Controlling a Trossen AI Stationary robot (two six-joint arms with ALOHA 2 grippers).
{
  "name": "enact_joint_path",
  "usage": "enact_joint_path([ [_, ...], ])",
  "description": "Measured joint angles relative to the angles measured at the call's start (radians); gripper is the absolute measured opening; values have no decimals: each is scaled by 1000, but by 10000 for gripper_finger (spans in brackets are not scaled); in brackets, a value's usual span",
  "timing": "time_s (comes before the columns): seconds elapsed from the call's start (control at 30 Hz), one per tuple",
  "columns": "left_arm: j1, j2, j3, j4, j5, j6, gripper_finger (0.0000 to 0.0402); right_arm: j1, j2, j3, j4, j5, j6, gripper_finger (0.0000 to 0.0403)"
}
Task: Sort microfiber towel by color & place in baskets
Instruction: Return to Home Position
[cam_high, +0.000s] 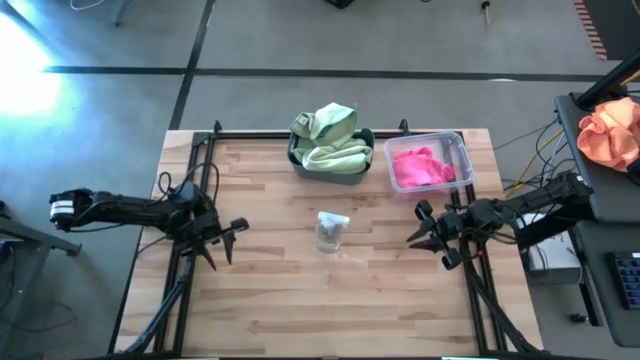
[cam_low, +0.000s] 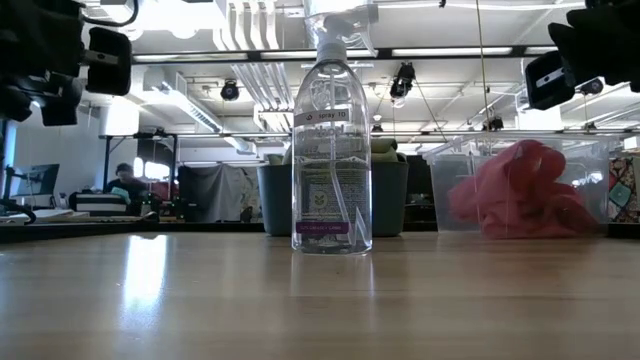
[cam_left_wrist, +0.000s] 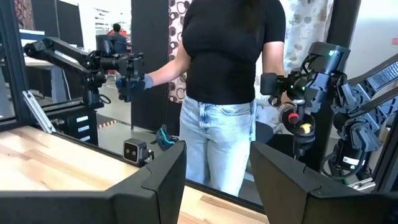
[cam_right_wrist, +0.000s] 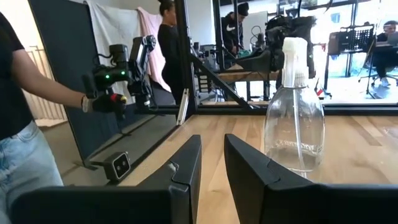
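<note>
Light sage green towels (cam_high: 328, 138) are heaped in the dark teal basket (cam_high: 352, 177) at the table's far edge, spilling over its rim. Bright pink towels (cam_high: 420, 166) lie in the clear basket (cam_high: 461, 150) just right of it; in the low view the pink towels (cam_low: 520, 190) show through the clear wall. My left gripper (cam_high: 230, 243) hovers open over the table's left part. My right gripper (cam_high: 415, 227) hovers open on the right, near the clear basket's near side. The right one points toward the table's middle, the left one toward the near edge.
A clear spray bottle (cam_high: 332, 232) stands upright at the table's middle between the two grippers, also visible as the bottle (cam_right_wrist: 294, 118) ahead of my right fingers. An orange cloth bundle (cam_high: 610, 135) lies off the table to the right. A person (cam_left_wrist: 224, 93) stands beyond the table.
</note>
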Motion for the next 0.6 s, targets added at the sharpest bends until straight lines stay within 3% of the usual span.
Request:
enact_joint_path([
  [0.17,0,23,0,0,-1,-36,162,0,0,0,0,0,1,63],
  [0.37,0,48,-1,-1,-35,-207,162,0,0,-1,0,0,1,63],
  [0.6,0,50,-2,0,-53,-123,162,0,0,-1,0,2,-10,63],
])
